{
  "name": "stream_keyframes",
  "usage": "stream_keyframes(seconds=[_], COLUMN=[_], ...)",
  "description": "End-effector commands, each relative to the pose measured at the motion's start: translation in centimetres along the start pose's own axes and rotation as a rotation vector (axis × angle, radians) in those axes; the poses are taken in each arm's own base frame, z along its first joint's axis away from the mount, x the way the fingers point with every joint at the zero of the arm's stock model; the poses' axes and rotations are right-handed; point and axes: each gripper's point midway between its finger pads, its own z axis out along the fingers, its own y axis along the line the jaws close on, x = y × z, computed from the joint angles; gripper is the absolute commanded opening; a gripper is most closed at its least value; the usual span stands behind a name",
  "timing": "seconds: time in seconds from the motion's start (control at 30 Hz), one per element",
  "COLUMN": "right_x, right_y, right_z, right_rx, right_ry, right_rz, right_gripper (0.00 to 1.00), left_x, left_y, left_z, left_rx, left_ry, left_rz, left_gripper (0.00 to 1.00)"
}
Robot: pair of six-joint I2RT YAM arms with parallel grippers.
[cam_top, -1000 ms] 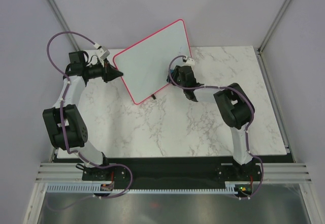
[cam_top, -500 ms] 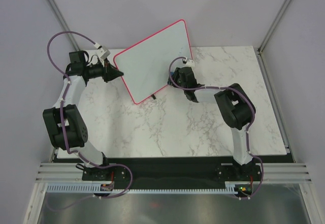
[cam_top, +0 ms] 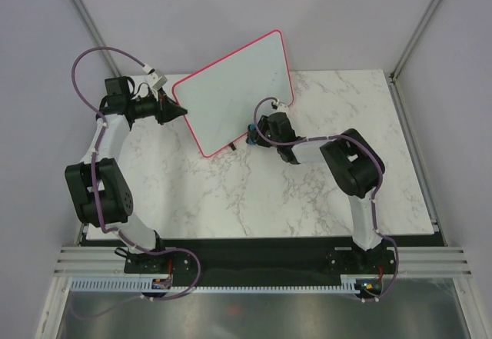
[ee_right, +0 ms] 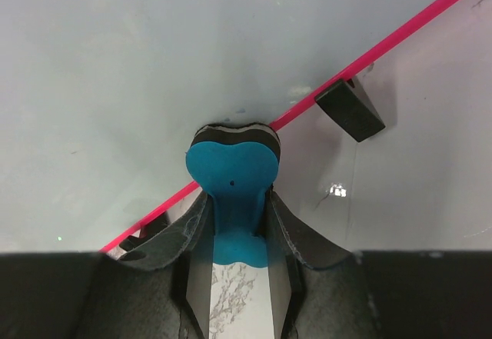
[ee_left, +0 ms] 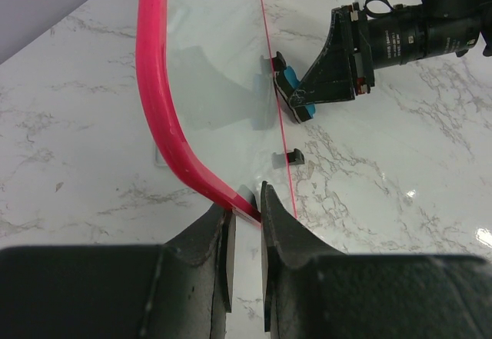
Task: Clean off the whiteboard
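1. The whiteboard [cam_top: 234, 93] stands tilted toward the 12 o'clock side of the counter [cam_top: 254, 193], its face blank.
2. My left gripper [ee_left: 244, 208] is clenched on the pink frame at the board's 9 o'clock corner.
3. My right gripper [ee_right: 234, 201] grasps a blue eraser [ee_right: 232, 171]. Its black pad presses the board's 5 o'clock edge, near a black foot [ee_right: 350, 110].

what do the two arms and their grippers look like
The left arm and right arm both mix white links with bulky black joints. A purple cable loops along each. The left gripper and right gripper have black fingers that taper toward the tips.
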Motion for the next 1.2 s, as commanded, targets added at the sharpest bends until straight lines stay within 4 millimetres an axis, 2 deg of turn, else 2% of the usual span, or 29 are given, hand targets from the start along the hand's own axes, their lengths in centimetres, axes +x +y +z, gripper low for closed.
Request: stream_keyframes(seconds=[0.0,0.07,0.17,0.27,0.37,0.47,0.6,0.77,0.87,0.93,0.97,1.0,1.07,1.1,1.13,1.17], right_x=[0.7,0.3,-1.8,-5.0,-6.2,-6.9,-8.3,-6.3,-7.2,-9.3,-11.3,-12.6,-15.4,-16.7,-17.1,-19.1], right_y=[0.5,0.8,1.7,3.4,3.8,2.2,0.6,-1.6,-1.2,-1.1,-0.3,-0.6,0.0,-0.5,-0.8,0.2], right_z=[-0.2,-0.3,-0.5,-0.9,-0.2,1.1,0.8,0.9,0.7,0.6,0.7,0.7,0.8,0.8,1.1,1.0], right_rx=[-0.014,-0.008,-0.004,-0.032,-0.056,-0.038,0.021,0.088,0.048,0.021,0.0,-0.007,-0.02,0.011,0.028,0.018], right_ry=[0.023,0.026,-0.022,-0.098,-0.141,-0.144,-0.175,-0.137,-0.162,-0.195,-0.226,-0.24,-0.291,-0.327,-0.332,-0.371], right_rz=[0.019,0.016,-0.008,-0.04,-0.059,-0.006,0.013,0.012,-0.01,-0.012,-0.011,-0.013,-0.028,-0.039,-0.052,-0.061], right_gripper=[0.0,0.0,0.0,0.0,0.0,0.0,0.0,0.0,0.0,0.0,0.0,0.0,0.0,0.0,0.0,0.0], left_x=[-2.1,-2.2,-2.3,-2.5,-2.6,-2.7,-3.0,-2.8,-2.6,-2.5,-2.4,-2.3,-2.2,-2.1,-2.0,-2.0], left_y=[1.6,1.5,1.4,1.3,1.3,1.1,1.1,1.2,1.2,1.3,1.3,1.2,1.2,1.1,1.0,1.0], left_z=[-0.4,-0.5,-0.5,-0.6,-0.7,-0.7,-0.8,-0.6,-0.6,-0.6,-0.6,-0.6,-0.7,-0.6,-0.6,-0.7], left_rx=[-0.054,-0.056,-0.056,-0.058,-0.06,-0.059,-0.06,-0.049,-0.051,-0.056,-0.057,-0.055,-0.055,-0.053,-0.051,-0.052], left_ry=[-0.009,-0.01,-0.011,-0.014,-0.013,-0.014,-0.018,-0.019,-0.016,-0.012,-0.009,-0.007,-0.003,-0.001,0.001,0.0], left_rz=[0.219,0.22,0.223,0.23,0.233,0.231,0.241,0.224,0.219,0.22,0.219,0.216,0.215,0.213,0.211,0.215], left_gripper=[0.02,0.02,0.02,0.02,0.02,0.02,0.02,0.02,0.02,0.02,0.02,0.02,0.02,0.02,0.02,0.02])
